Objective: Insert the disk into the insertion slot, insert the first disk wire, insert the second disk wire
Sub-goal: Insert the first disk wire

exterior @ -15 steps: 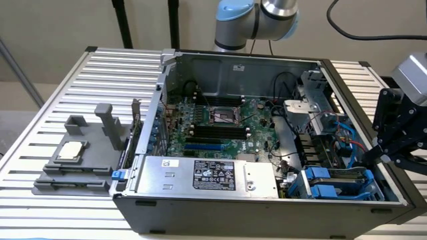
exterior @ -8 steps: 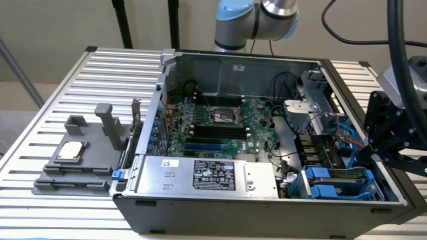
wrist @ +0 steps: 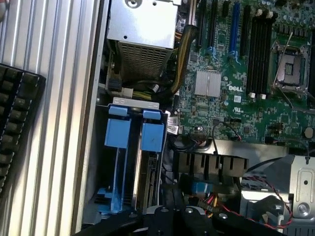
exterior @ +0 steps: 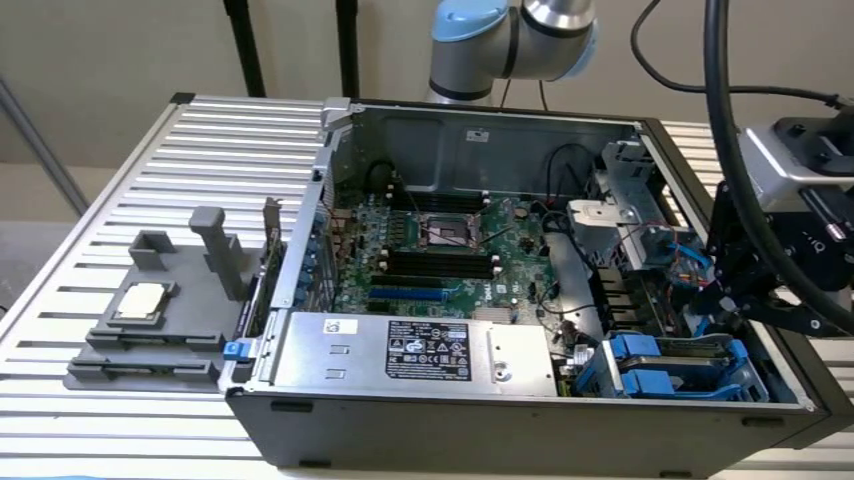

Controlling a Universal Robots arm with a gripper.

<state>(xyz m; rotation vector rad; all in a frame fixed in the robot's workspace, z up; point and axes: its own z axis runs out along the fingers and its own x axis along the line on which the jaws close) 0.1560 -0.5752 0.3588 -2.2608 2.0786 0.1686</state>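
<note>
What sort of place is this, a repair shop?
Probably a robotics lab bench rather than a shop: an open computer case sits on a slatted metal table, with a robot arm behind it.

**Desk:** How many blue latch tabs (wrist: 118,132) stand just ahead of the gripper (wrist: 170,210)?

**Photographer:** Two, side by side.

**Desk:** And farther from it, across the open computer case (exterior: 507,440)?

**Photographer:** One motherboard (wrist: 236,73), one processor socket (exterior: 447,228), two banks of black memory slots (wrist: 261,54) and one silver power supply (exterior: 414,350).

**Desk:** Outside the case, well apart from the gripper?

**Photographer:** One grey holder (exterior: 160,335) bearing one chip (exterior: 140,303), on one slatted table (exterior: 107,440).
</note>
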